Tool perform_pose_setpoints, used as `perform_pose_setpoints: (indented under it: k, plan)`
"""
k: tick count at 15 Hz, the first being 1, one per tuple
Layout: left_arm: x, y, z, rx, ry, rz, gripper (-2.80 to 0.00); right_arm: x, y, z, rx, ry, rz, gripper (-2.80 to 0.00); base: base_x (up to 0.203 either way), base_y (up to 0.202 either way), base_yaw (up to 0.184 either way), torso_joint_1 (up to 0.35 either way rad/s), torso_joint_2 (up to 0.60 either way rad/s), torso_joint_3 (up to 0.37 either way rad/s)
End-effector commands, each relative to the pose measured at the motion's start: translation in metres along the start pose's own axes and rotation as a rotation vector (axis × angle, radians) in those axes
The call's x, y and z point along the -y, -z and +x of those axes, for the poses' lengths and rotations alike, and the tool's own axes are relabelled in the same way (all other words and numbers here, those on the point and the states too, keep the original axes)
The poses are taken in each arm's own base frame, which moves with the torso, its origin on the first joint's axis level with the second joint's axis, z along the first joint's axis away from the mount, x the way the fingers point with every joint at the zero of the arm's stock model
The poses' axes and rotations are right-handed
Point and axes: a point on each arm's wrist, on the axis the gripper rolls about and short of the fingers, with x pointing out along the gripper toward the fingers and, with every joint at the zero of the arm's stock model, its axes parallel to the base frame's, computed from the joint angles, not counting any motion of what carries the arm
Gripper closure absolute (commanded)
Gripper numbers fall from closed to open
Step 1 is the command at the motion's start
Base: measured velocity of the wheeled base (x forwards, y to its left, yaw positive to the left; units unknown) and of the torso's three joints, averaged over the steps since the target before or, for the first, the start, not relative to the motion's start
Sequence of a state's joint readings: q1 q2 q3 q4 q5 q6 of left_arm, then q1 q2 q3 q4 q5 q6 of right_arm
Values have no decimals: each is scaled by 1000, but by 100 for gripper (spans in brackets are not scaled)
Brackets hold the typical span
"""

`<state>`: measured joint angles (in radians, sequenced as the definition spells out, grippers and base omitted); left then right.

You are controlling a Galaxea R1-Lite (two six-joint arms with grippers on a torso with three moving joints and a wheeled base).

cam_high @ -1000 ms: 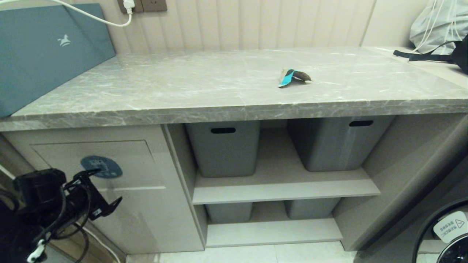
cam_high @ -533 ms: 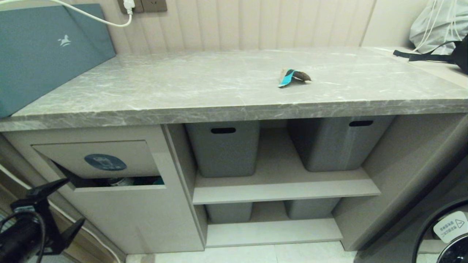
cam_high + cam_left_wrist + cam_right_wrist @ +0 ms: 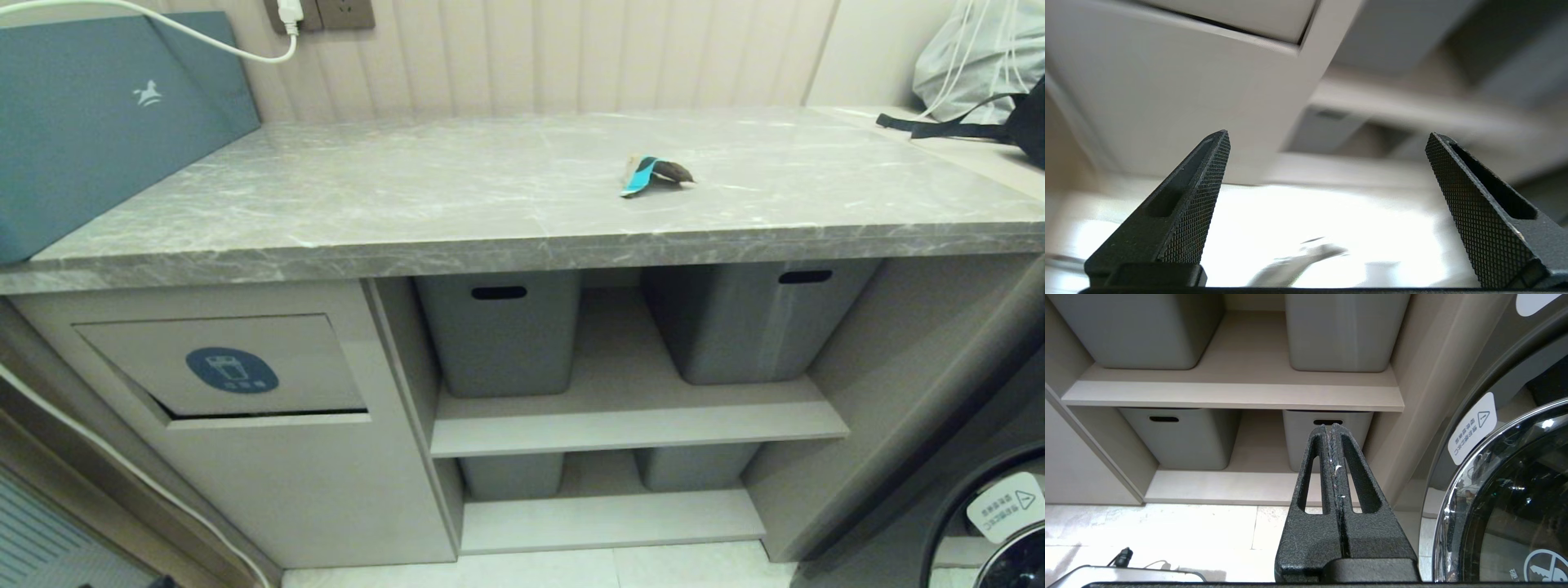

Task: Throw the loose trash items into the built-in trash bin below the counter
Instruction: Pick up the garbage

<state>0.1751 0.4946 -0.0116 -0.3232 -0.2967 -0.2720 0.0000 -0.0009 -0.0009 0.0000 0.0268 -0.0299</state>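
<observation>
scrap [image 3: 653, 173]: one in view; crumpled paper, brown and cream with a turquoise stripe; lies on the counter, right of its middle
counter [image 3: 408, 204]: grey marble-patterned slab, white veining, thick front edge
bin [image 3: 229, 367]: beige cabinet front under the counter's left end; rectangular flap with a round dark-blue icon; thin dark gap along the flap's lower edge

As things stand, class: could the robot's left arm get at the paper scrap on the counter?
Probably yes. The paper scrap lies alone on open counter, nothing around it. The left gripper is low by the cabinet, jaws open and empty, so it must first rise above the counter edge.
</observation>
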Motion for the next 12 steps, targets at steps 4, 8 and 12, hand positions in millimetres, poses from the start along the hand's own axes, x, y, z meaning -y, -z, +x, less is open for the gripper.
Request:
perform_pose_setpoints:
  k: [4,8,12]
  plan:
    - [-2,20,-21,51,-109,493,-280,0,0,0,0,-1,-1,0,0,0,0,0,0,0]
    - [-2,21,-21,35,-110,512,-280,0,0,0,0,-1,-1,0,0,0,0,0,0,0]
    - [0,16,-21,96,-78,429,-280,0,0,0,1,-1,-1,0,0,0,0,0,0,0]
